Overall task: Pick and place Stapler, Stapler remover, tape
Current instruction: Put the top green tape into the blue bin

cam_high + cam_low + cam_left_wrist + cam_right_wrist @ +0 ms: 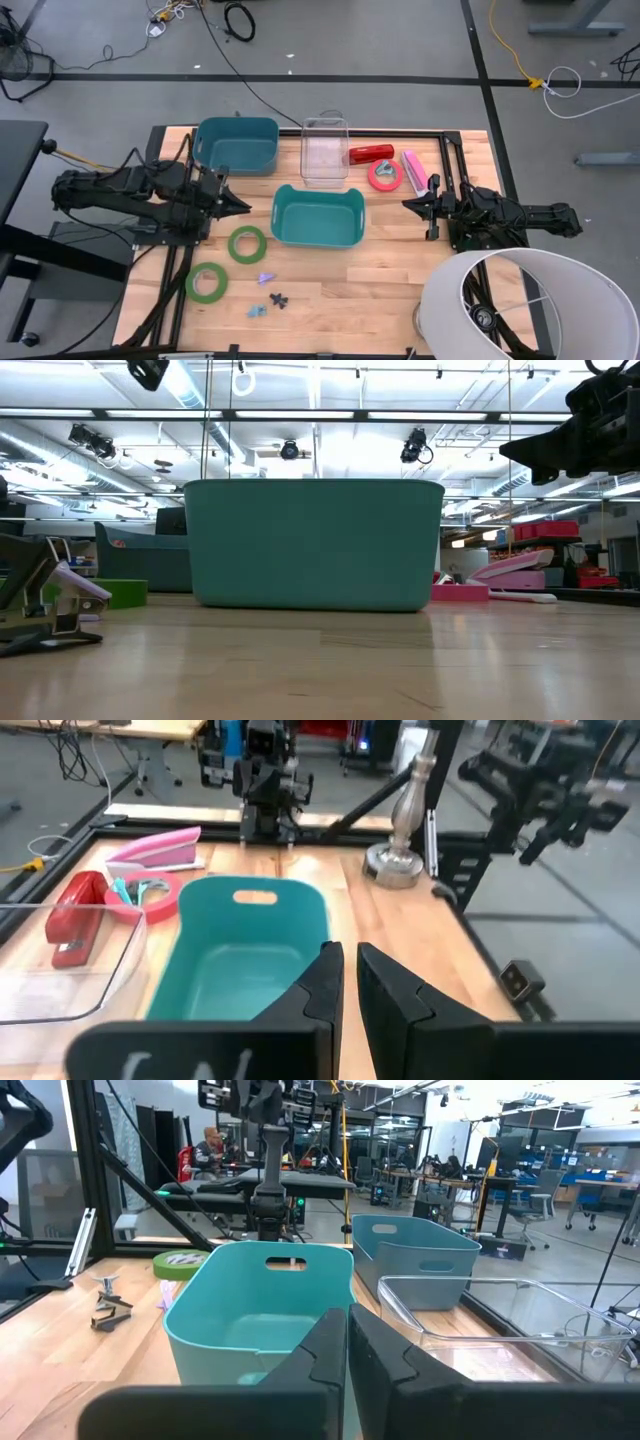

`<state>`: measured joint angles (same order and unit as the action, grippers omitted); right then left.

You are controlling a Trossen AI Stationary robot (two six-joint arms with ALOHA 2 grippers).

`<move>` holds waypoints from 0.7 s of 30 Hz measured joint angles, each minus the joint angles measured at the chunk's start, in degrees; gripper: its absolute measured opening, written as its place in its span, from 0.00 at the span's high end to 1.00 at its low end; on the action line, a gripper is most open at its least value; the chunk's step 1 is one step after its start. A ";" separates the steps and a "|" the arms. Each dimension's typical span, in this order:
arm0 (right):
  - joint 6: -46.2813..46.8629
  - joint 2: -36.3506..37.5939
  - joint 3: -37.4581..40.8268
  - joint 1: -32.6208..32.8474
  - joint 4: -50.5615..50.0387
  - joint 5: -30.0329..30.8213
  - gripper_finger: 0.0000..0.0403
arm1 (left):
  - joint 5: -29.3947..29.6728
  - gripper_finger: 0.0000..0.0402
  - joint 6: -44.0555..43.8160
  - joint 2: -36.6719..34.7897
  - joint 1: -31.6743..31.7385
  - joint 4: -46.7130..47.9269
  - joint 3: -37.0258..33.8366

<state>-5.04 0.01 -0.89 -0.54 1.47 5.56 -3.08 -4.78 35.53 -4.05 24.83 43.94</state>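
Both grippers hover above the table and hold nothing. My left gripper point(245, 207) is shut but for a narrow slit point(350, 975) and points at the teal bin point(317, 217) from its left. My right gripper point(405, 205) is shut point(348, 1342) and faces the same bin from the right. A red stapler point(372, 153), a pink stapler point(414, 170) and a pinkish-red tape roll point(385, 175) lie flat at the far right. Two green tape rolls point(246, 244), point(206, 282) lie flat near the left. Small staple removers point(265, 278), point(279, 299), point(256, 311) lie near the front edge.
A darker teal bin point(236, 145) and a clear plastic bin point(325, 152) stand along the far edge. A white lampshade point(520, 305) covers the near right corner, its metal base point(395, 860) on the table. Bare wood point(370, 290) lies in front of the teal bin.
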 joint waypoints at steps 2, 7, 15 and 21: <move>0.00 0.00 -0.02 0.00 -0.02 0.00 0.96 | 0.04 0.91 1.35 1.49 0.00 0.21 0.30; 0.00 0.00 -0.01 -0.01 -0.02 -0.02 0.96 | 0.73 0.91 1.48 4.96 0.02 1.55 0.31; 0.00 0.00 0.00 0.00 -0.01 0.00 0.96 | 0.93 0.91 0.97 10.51 0.01 7.91 0.32; 0.00 0.00 -0.02 0.00 0.00 -0.01 0.96 | 0.93 0.91 -0.04 13.43 0.02 12.58 0.32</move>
<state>-5.04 0.01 -0.90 -0.54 1.47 5.55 -2.15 -4.82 48.97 -4.03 37.41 44.27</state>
